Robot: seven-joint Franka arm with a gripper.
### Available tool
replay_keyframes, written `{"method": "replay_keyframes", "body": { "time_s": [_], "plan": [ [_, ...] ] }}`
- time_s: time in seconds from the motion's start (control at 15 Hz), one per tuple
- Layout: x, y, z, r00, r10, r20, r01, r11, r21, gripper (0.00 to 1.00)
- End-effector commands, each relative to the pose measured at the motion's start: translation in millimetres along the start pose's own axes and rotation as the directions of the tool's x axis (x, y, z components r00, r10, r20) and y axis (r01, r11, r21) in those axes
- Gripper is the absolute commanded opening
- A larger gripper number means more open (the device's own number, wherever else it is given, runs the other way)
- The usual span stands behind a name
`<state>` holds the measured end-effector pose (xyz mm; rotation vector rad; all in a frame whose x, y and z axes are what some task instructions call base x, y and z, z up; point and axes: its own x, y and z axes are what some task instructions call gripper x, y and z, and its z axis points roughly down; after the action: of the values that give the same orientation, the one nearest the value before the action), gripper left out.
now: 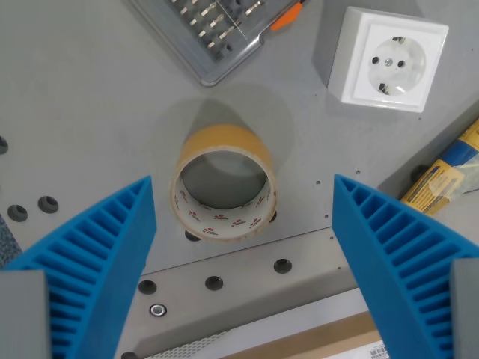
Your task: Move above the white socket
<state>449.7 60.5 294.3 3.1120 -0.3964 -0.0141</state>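
Gripper (pixel 243 224): blue ribbed fingers spread wide, holding nothing | Below it: roll of tan adhesive tape (pixel 223 187) on grey table (pixel 82 97) | Target: square white plastic wall socket (pixel 389 58), upper in the wrist view's right, well apart | Advice: slide across level until socket sits centred between fingers.

I see the gripper (pixel 243 224): two bright blue plastic fingers (pixel 101 254), triangular w/ ribbed inner faces, tapering to pointed tips. Grey blocky mounts sit behind each finger base, at both lower corners.
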Motion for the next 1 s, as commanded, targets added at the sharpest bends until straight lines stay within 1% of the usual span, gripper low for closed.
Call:
{"method": "replay_keyframes", "body": {
  "time_s": [0.07, 0.53, 1.0],
  "plan": [
    [0.1, 0.0, -1.2, 1.000, 0.000, -0.003, 0.000, 1.000, 0.001, 1.00],
    [0.5, 1.4, 0.4, 1.000, 0.009, -0.003, -0.009, 1.000, 0.001, 1.00],
    [2.3, 8.7, 8.2, 0.999, 0.032, -0.020, -0.032, 0.999, 0.003, 1.00]
  ]
}}
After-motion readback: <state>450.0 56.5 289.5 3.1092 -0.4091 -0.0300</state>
